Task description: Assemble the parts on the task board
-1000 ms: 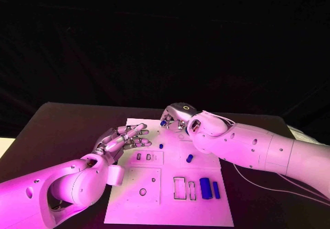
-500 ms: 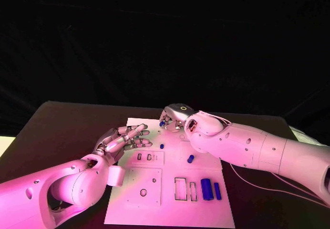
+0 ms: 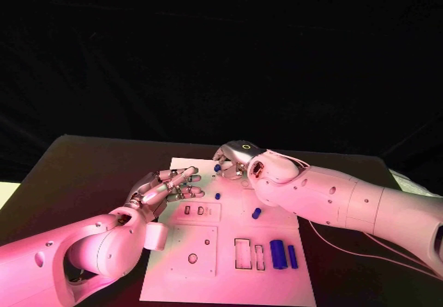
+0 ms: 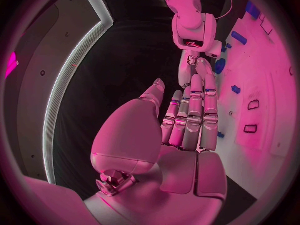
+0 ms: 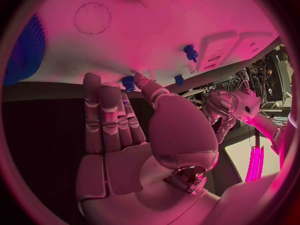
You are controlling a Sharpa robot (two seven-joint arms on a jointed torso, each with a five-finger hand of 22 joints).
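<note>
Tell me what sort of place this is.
Probably a robotics lab test bench. A white task board with cut-out slots and small blue parts lies on a black table against a black backdrop, worked by the left hand and right hand under coloured light.

Head view: taken from above, angled down onto the desk (image 3: 92, 160) and board (image 3: 231, 268), moderately far. Left wrist view: taken close behind the left robot hand (image 4: 181, 130), faced toward the board's far end. Right wrist view: taken close behind the right robot hand (image 5: 125, 130). The board is shared by all three.
</note>
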